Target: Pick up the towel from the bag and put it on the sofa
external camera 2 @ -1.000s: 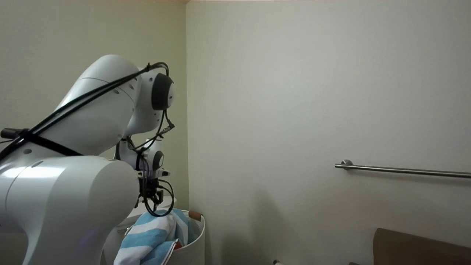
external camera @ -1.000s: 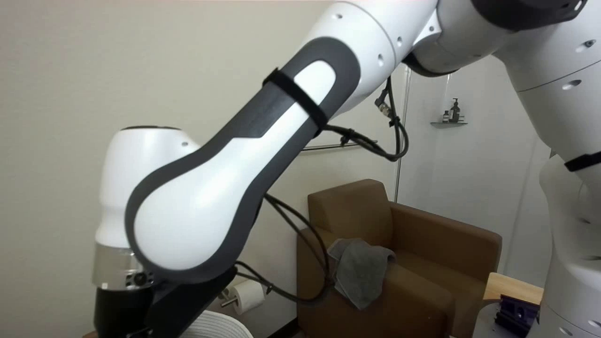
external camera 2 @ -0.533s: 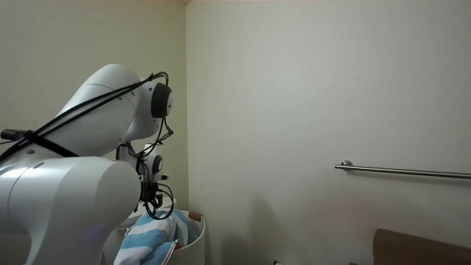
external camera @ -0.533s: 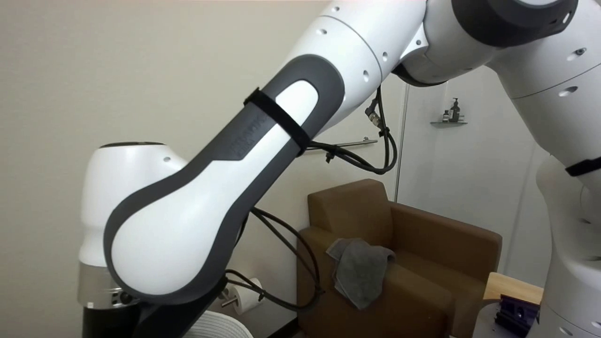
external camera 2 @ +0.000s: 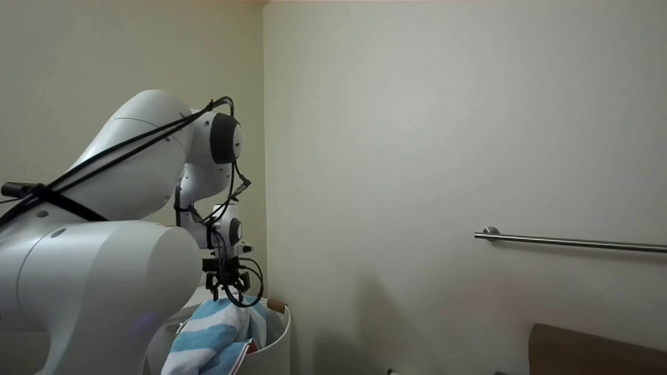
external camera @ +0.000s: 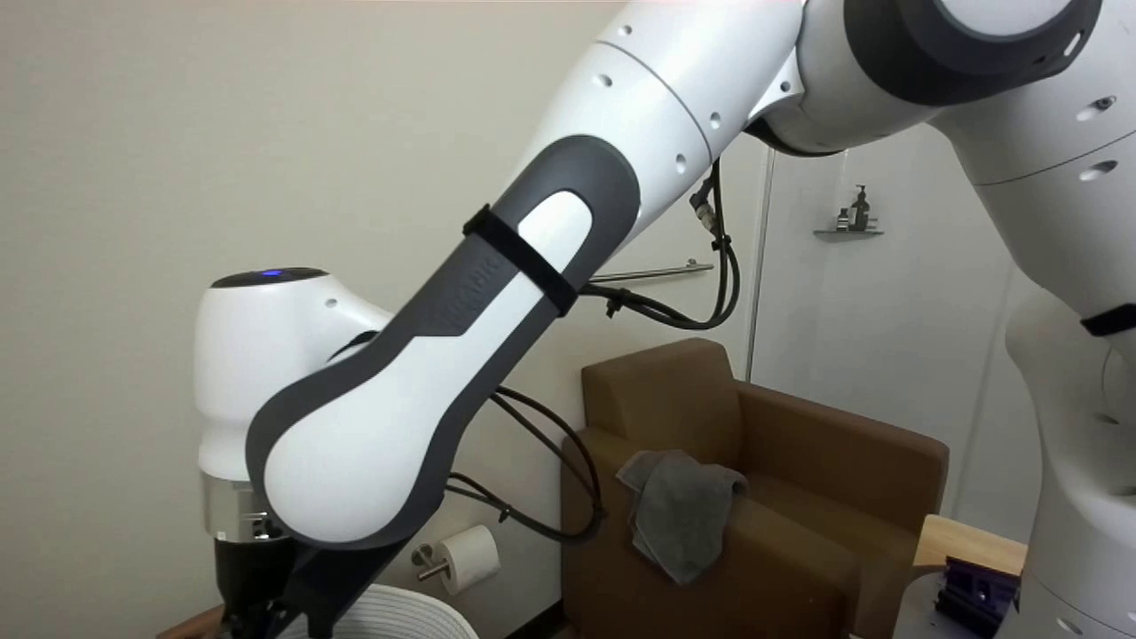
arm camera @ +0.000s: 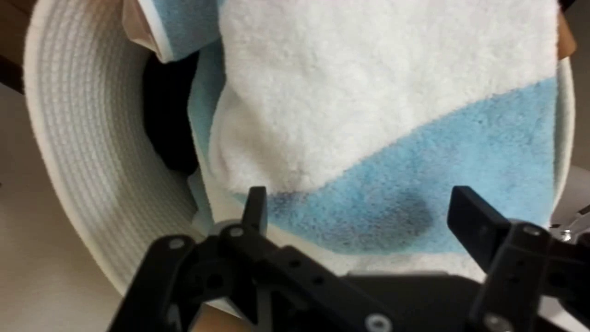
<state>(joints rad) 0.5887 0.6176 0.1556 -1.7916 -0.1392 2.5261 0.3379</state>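
Our tool (arm camera: pixel 358 196) stands spread and empty over the towel (arm camera: pixel 378 92) heaped in the bag (arm camera: pixel 92 129); if we descend off-centre, we might snag the bag at three o'clock in the wrist view and drag it along.

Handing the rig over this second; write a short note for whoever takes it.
Gripper: open, above the blue and white towel, holding nothing; whether it touches, I can't tell.
Where: the towel is in the bag, partly draped over its rim.
Destination: the sofa; the grey cloth draped on it is not this job's towel.
Done: gripper is over the towel.
Left: grip the towel, lift it clear of the bag, put it on the sofa.
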